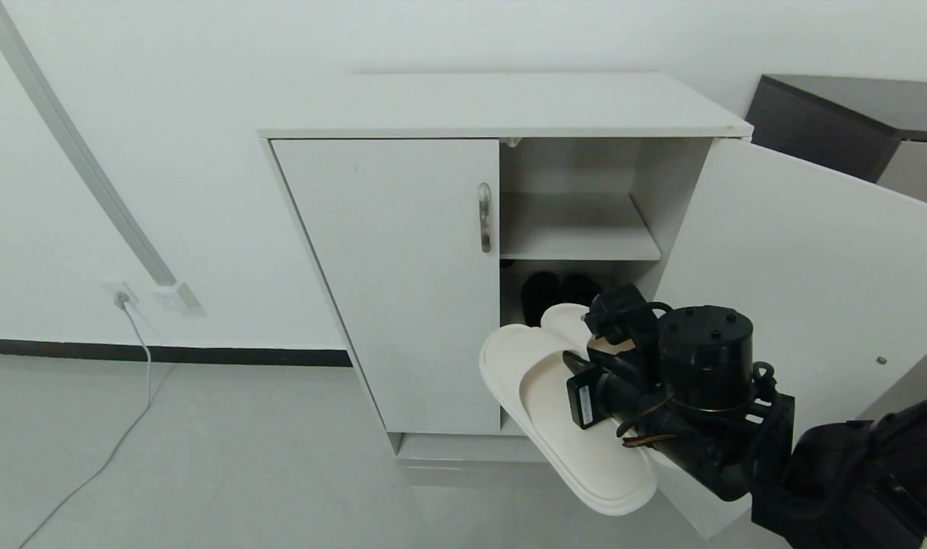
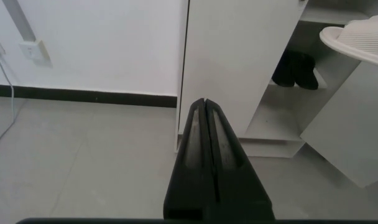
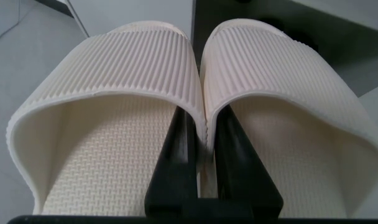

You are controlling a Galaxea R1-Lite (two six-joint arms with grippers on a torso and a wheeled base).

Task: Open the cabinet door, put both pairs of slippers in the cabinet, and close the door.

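Observation:
The white cabinet (image 1: 501, 107) has its right door (image 1: 799, 282) swung open and its left door (image 1: 391, 282) shut. A black pair of slippers (image 1: 559, 293) sits on the lower shelf inside, also seen as the black slippers (image 2: 295, 70). My right gripper (image 1: 585, 366) is shut on the inner edges of a cream pair of slippers (image 1: 562, 412), held side by side in front of the opening, toes toward the cabinet. Both cream slippers (image 3: 195, 112) are pinched between the fingers (image 3: 176, 168). My left gripper (image 2: 205, 106) is shut and empty, low over the floor left of the opening.
An upper shelf (image 1: 578, 229) inside the cabinet is bare. The left door carries a metal handle (image 1: 484, 217). A wall socket (image 1: 120, 296) with a grey cable (image 1: 113, 450) lies to the left. A dark cabinet (image 1: 852, 122) stands behind at the right. Grey floor (image 1: 204, 457) lies open.

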